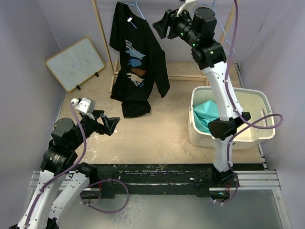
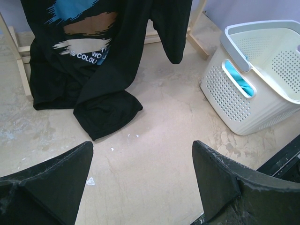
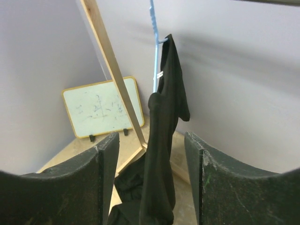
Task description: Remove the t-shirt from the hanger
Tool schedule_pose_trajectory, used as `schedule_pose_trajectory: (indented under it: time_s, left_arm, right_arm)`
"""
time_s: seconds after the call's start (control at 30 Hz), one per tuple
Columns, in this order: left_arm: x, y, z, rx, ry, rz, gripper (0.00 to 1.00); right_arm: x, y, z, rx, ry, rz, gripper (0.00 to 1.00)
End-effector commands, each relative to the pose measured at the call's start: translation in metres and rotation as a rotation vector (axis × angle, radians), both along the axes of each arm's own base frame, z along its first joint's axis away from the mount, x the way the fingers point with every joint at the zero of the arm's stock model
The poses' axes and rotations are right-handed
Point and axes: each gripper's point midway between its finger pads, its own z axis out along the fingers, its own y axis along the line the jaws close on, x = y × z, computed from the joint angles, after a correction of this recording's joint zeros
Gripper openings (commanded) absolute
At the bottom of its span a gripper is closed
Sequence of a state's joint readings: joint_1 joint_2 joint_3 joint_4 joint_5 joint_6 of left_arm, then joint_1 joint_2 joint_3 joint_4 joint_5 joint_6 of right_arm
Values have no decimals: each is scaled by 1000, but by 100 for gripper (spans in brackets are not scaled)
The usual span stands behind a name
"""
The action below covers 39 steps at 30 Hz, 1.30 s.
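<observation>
Leaning against the back-left wall is a whiteboard [image 1: 76, 63], resting on the desk [image 1: 171, 129]. Nearer the front, the left hand [image 1: 108, 125] hovers well above the desk with its fingers spread wide and nothing between them. It points at the t-shirt's crumpled hem, which lies ahead of it and clearly apart. The black t-shirt [image 1: 138, 62] hangs from a blue hanger [image 1: 138, 12] beside a slanted wooden post [image 1: 104, 36]. Its printed front faces forward and its lower edge is pooled on the desk. Just to the right of the shirt's shoulder, the right hand [image 1: 159, 26] is raised high, released and empty. In its wrist view the shirt hangs edge-on in line with the gap between the two fingers, farther back and untouched. At the far right stands a white perforated basket [image 1: 257, 102] with teal cloth [image 1: 207, 114] inside.
</observation>
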State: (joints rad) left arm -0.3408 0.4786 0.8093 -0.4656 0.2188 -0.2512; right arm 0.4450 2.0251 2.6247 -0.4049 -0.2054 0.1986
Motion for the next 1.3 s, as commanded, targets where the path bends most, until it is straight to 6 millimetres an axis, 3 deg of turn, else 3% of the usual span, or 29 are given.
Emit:
schedule_pose_trajectory:
  time_s: [0.0, 0.13, 0.43, 0.53, 0.57, 0.6, 0.67, 0.73, 0.87, 0.97, 1.27]
  left_arm:
    - [4, 0, 6, -18, -15, 13, 89]
    - [4, 0, 6, -17, -15, 13, 89]
    - [4, 0, 6, -18, -13, 13, 89]
    - [4, 0, 6, -17, -13, 13, 89]
    - [4, 0, 6, -17, -13, 15, 89]
    - [4, 0, 6, -17, -13, 15, 89]
    - [4, 0, 5, -16, -12, 14, 89]
    - [4, 0, 5, -17, -12, 16, 89]
    - [3, 0, 8, -25, -23, 15, 91]
    - [2, 1, 14, -51, -38, 24, 99]
    - [-2, 5, 25, -93, -63, 44, 99]
  right_arm:
    - [2, 27, 3, -18, -78, 42, 58]
    - [9, 36, -7, -44, -77, 18, 57]
    - [29, 36, -27, -68, -58, -38, 52]
    - [32, 35, -27, -66, -63, -52, 46]
    - [33, 33, -26, -63, -66, -60, 41]
    - [34, 32, -25, -60, -70, -68, 30]
    - [35, 29, -19, -50, -83, -88, 10]
    - [34, 26, -12, -39, -98, -102, 0]
    - [26, 18, 7, -14, -139, -121, 0]
    - [13, 11, 29, 10, -181, -121, 0]
    - [-27, -8, 75, 83, -254, -107, 0]
